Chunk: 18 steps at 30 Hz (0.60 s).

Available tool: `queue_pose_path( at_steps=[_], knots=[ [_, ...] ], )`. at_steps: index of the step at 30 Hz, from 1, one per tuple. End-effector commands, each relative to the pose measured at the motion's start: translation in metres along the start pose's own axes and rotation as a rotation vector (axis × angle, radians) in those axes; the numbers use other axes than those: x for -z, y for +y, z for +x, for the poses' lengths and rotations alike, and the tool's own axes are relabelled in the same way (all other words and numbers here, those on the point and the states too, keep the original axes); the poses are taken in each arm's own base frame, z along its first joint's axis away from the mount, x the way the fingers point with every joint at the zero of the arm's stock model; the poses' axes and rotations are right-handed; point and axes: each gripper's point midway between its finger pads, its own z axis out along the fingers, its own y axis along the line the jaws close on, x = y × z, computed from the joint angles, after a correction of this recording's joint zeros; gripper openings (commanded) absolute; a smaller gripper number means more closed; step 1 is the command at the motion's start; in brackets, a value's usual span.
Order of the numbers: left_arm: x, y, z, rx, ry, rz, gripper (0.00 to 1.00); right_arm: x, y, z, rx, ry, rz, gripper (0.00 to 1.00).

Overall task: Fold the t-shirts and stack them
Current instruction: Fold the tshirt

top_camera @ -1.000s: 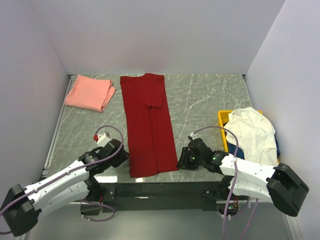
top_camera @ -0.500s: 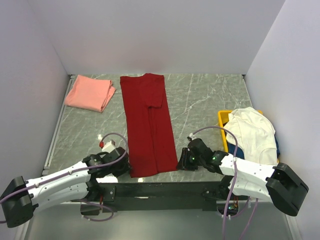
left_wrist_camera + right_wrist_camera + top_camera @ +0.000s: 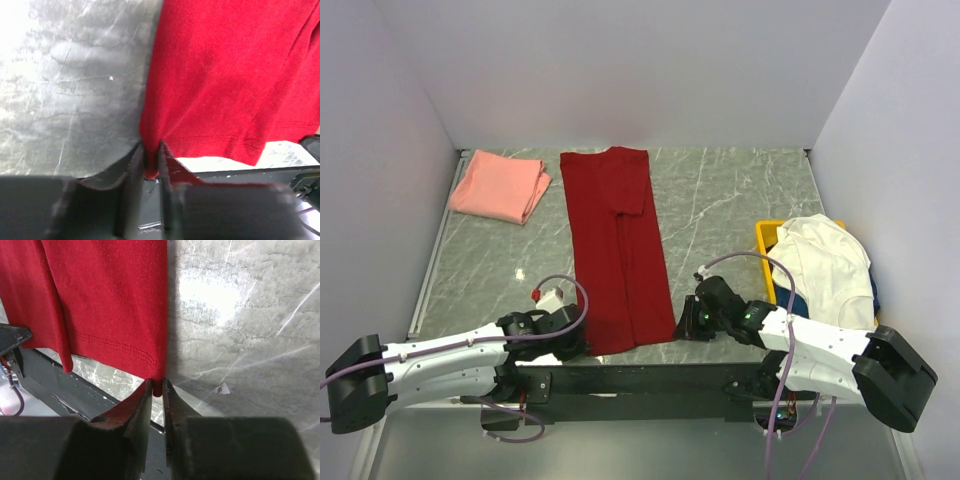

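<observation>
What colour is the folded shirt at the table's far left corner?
The folded cloth shirt is plain salmon pink; the top external view shows it best.

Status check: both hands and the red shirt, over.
Left hand shut on red shirt, near left hem corner. Right hand shut on near right corner. Shirt flat in a long strip. Nothing lying on it.

A grey, white-veined surface [image 3: 740, 200] is boxed in by plain pale walls [image 3: 640, 70] along its far, left and right edges, bright glare patching its sheen.
</observation>
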Motion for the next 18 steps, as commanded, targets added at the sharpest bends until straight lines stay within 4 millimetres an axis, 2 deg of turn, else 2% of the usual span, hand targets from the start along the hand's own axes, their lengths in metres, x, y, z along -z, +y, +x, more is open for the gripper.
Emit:
queue_pose_path(
  at_steps=[1, 5, 9, 10, 13, 18],
  knots=[
    [0.012, -0.013, 0.001, 0.002, 0.015, 0.020, 0.15, 0.010, 0.022, -0.017, 0.026, -0.043, -0.050, 0.20],
    [0.023, -0.022, 0.000, -0.027, 0.025, 0.050, 0.03, 0.019, 0.031, -0.023, 0.047, -0.054, -0.062, 0.07],
    [0.034, -0.028, 0.001, -0.059, 0.042, 0.062, 0.01, 0.030, 0.036, -0.029, 0.071, -0.065, -0.050, 0.00],
    [0.039, -0.033, -0.001, -0.065, 0.041, 0.073, 0.01, 0.036, 0.043, -0.034, 0.085, -0.080, -0.065, 0.00],
    [0.050, -0.037, -0.003, -0.088, 0.045, 0.072, 0.01, 0.046, 0.047, -0.038, 0.104, -0.090, -0.062, 0.00],
    [0.069, -0.047, -0.006, -0.115, 0.053, 0.089, 0.00, 0.060, 0.046, -0.038, 0.123, -0.094, -0.043, 0.00]
  ],
)
